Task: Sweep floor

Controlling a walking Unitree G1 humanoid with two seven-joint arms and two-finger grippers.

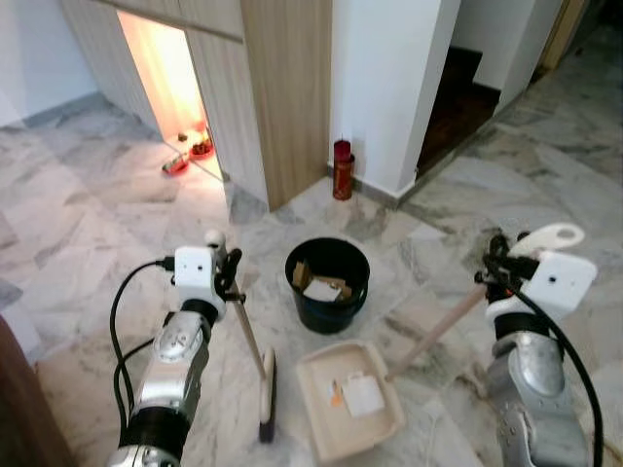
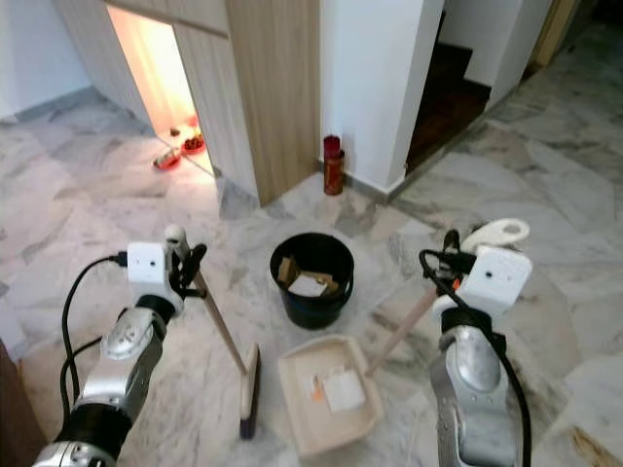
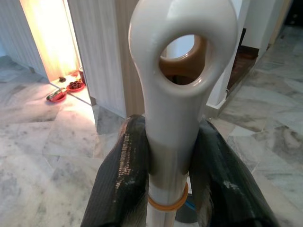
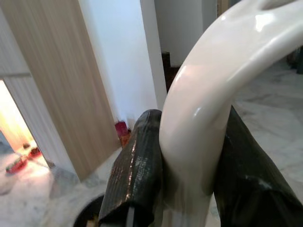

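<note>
Left gripper [image 3: 168, 184] clenched on glossy cream broom [image 1: 265, 389] handle; right gripper [image 4: 189, 175] clenched on dustpan [image 1: 348, 399] handle. Round black bucket [image 1: 327, 285] at 12 o'clock, marble floor [image 1: 88, 224].

Bin [image 1: 327, 283] stands on the floor [image 1: 88, 224] ahead; dustpan [image 1: 348, 399] lies before it, broom [image 1: 265, 389] left of the dustpan, canister [image 1: 342, 169] behind.

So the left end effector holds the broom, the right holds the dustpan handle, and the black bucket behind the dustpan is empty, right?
Not empty: the left eye view shows paper scraps inside the round black plastic bucket. The rest holds: left end effector on the wooden-handled broom, right end effector on the beige dustpan handle.
</note>
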